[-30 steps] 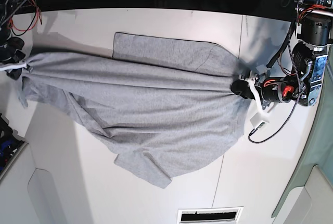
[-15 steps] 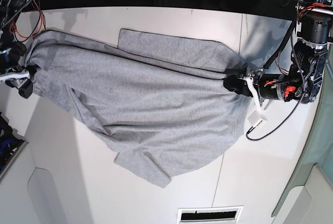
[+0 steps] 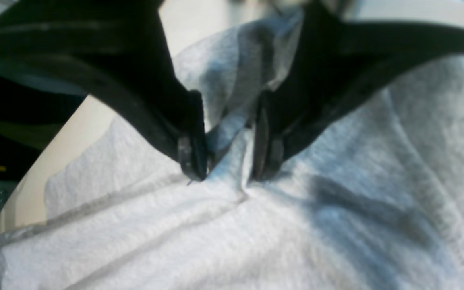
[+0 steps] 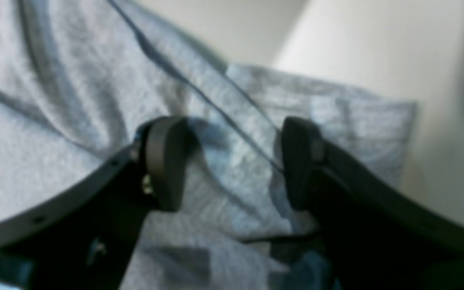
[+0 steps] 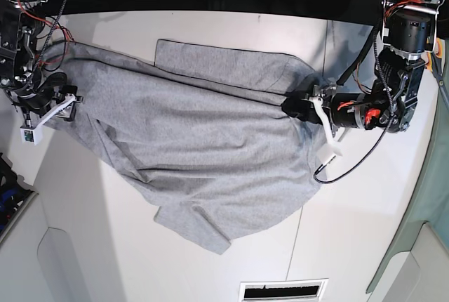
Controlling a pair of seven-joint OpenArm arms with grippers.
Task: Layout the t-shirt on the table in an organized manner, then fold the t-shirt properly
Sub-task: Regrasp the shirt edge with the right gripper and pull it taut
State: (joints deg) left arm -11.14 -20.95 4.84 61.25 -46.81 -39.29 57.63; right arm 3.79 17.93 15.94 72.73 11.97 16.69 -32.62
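Layout half done: from my remote desk, the t-shirt (image 5: 203, 147) sprawls rumpled across the table (image 5: 351, 246), unfolded. My left gripper (image 3: 226, 159) pinches a fabric ridge; farther off, my right gripper (image 4: 232, 161) gapes, released.

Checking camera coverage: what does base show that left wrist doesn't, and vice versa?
Base only: the whole t-shirt spread crumpled on the table, the right gripper at its far end, and both arms. Left wrist only: the left gripper up close, with a bunched fold of fabric pinched between its fingertips. Both: grey shirt fabric, white tabletop, and the left gripper at the shirt's edge.
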